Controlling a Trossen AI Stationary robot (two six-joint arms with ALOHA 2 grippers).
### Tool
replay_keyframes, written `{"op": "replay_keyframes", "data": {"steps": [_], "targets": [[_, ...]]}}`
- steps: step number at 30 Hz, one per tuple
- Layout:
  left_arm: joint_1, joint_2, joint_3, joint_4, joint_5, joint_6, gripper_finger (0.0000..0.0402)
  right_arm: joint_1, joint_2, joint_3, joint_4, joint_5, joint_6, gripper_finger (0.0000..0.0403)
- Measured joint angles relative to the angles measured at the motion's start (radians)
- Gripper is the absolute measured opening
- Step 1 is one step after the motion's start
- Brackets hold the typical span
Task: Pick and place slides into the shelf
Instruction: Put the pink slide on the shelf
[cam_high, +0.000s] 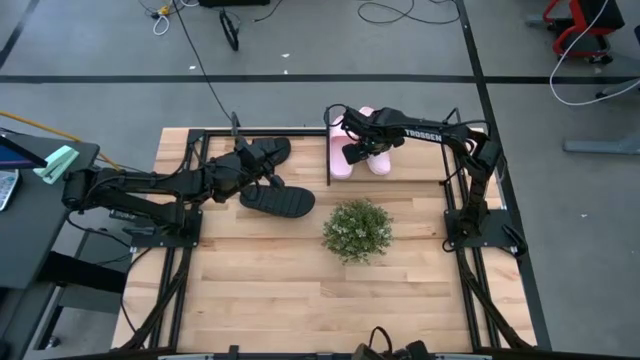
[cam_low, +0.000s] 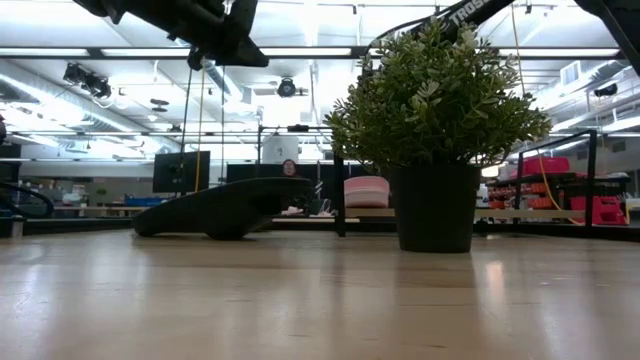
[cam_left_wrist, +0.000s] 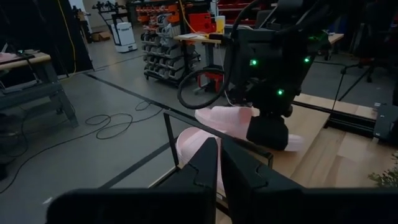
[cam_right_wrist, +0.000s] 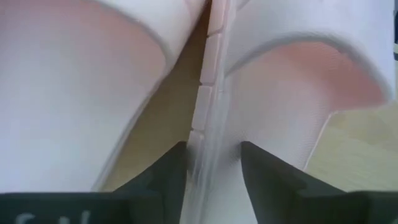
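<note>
While pink slides (cam_right_wrist: 205, 93) are apart, one's edge sits between right pincer (cam_right_wrist: 211, 165) fingers.

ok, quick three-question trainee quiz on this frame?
1. True or false: the pink slides touch the plant.
2. In the high view, what lies on the table left of the plant? A) black slide B) pink slide C) cup
3. Fill in: the left gripper is ___.
Key: 1 false, they sit at the shelf; 2 A; 3 shut.
</note>
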Motion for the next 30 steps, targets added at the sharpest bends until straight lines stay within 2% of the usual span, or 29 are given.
{"op": "replay_keyframes", "data": {"steps": [6,14,23,30], "targets": [[0.000,0.000,0.000,-0.010,0.000,-0.024,0.0019,-0.005,0.000,0.000,0.025,0.006,0.013,0.0136],[0.000,0.000,0.000,-0.013,0.000,-0.023,0.0018,-0.007,-0.002,0.000,0.012,-0.055,0.009,0.0142],[0.000,0.000,0.000,-0.013,0.000,-0.024,0.0019,-0.032,-0.002,0.000,0.005,-0.026,0.028,0.0140],[0.000,0.000,0.000,-0.013,0.000,-0.024,0.0013,-0.032,-0.002,0.000,-0.006,-0.056,-0.003,0.0140]]}}
